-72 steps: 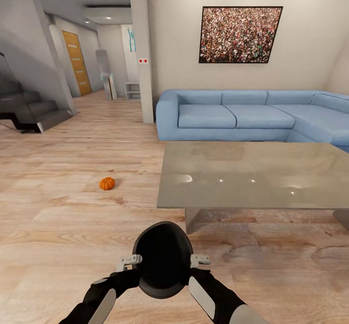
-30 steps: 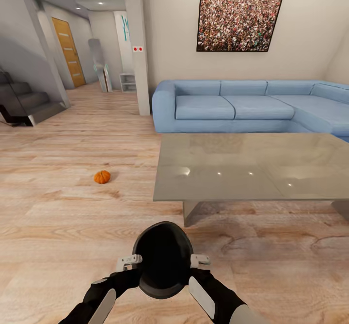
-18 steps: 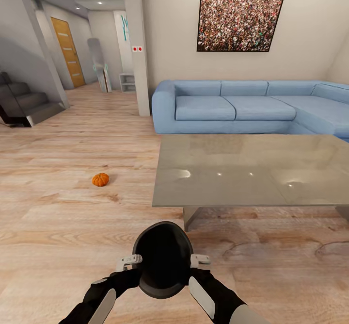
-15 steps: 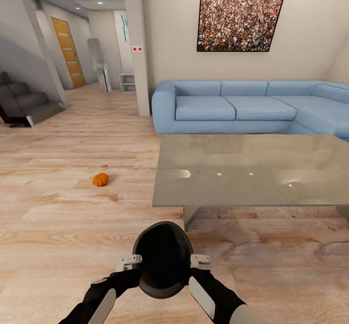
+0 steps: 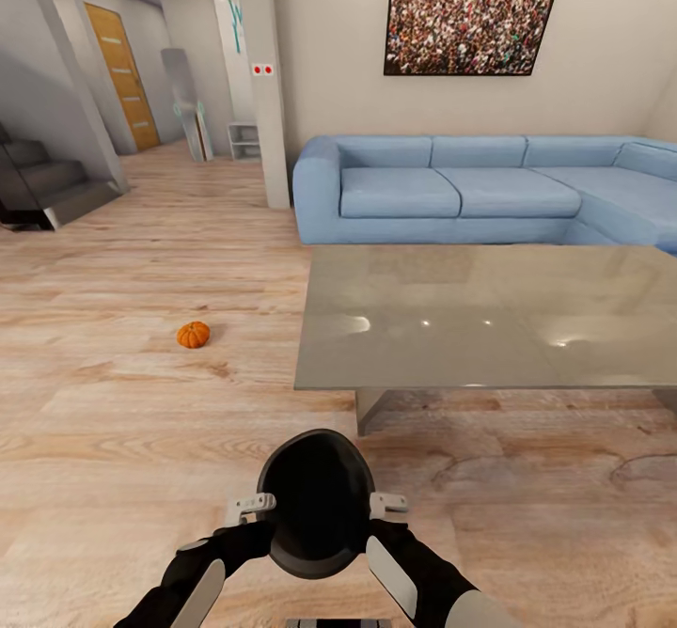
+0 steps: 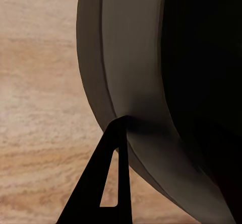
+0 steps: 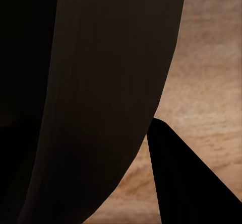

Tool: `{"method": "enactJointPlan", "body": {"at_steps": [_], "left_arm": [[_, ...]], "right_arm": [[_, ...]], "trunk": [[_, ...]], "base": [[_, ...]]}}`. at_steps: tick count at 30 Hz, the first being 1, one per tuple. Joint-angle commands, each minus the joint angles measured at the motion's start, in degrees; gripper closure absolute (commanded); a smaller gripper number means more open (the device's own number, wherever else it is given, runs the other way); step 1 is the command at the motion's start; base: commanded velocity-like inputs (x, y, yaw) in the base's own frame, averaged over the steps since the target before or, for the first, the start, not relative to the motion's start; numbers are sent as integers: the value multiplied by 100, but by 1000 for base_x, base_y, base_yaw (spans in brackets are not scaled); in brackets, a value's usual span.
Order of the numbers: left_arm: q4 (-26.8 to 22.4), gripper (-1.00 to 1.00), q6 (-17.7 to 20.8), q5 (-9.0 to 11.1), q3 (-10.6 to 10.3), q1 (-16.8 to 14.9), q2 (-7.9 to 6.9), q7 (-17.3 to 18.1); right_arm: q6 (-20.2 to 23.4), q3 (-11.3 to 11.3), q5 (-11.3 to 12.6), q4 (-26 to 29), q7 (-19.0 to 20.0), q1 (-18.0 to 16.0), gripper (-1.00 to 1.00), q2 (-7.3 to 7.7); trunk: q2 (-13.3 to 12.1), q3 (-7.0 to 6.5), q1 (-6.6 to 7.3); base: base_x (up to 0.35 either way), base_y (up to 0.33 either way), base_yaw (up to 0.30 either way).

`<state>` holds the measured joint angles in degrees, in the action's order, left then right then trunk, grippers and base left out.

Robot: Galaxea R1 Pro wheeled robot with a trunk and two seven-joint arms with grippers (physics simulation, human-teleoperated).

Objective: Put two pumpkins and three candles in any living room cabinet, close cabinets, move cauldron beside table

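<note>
cauldron [image 5: 317,501] clamped between left gripper [image 5: 248,508] and right gripper [image 5: 387,504] | fingertips hidden behind rim | pumpkin [image 5: 193,335] seen on floor

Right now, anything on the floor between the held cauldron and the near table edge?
No. In the head view, bare wood floor separates the cauldron from the table. The pumpkin sits off to the left of that stretch.

Cauldron [image 5: 316,501] btwn my grippers, just before me; table [image 5: 489,322] ahead-right, sofa [image 5: 451,191] behind it; pumpkin [image 5: 193,335] on floor [image 5: 113,421], left of table.
</note>
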<state>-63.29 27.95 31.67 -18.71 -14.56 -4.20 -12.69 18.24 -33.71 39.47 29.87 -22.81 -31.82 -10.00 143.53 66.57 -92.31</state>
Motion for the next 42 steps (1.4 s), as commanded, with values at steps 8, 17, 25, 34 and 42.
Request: {"method": "enactJointPlan", "body": {"at_steps": [8, 17, 25, 34, 42], "left_arm": [[-17, 100, -18, 475, -19, -3, 45, 4], [-17, 100, -11, 472, -19, -3, 47, -3], [-17, 100, -1, 472, -19, -3, 51, -5], [-17, 100, -17, 472, -19, -3, 50, -5], [-17, 100, -1, 472, -19, -3, 51, -5]], "right_arm": [[-136, 59, -62, 19, -38, -8, 100, 0], [-136, 58, -62, 19, -35, -8, 100, 0], [-136, 58, -62, 19, -35, -8, 100, 0], [-136, 57, -64, 19, -36, -8, 100, 0], [-136, 57, -65, 19, -37, -8, 100, 0]], "trunk": [[3, -7, 2], [3, -19, 2], [3, -19, 2], [3, -19, 2], [11, 114, -14]], "base": [[0, 0, -48], [118, 0, -51], [70, 0, -1], [18, 0, 0], [0, 0, 0]]}}
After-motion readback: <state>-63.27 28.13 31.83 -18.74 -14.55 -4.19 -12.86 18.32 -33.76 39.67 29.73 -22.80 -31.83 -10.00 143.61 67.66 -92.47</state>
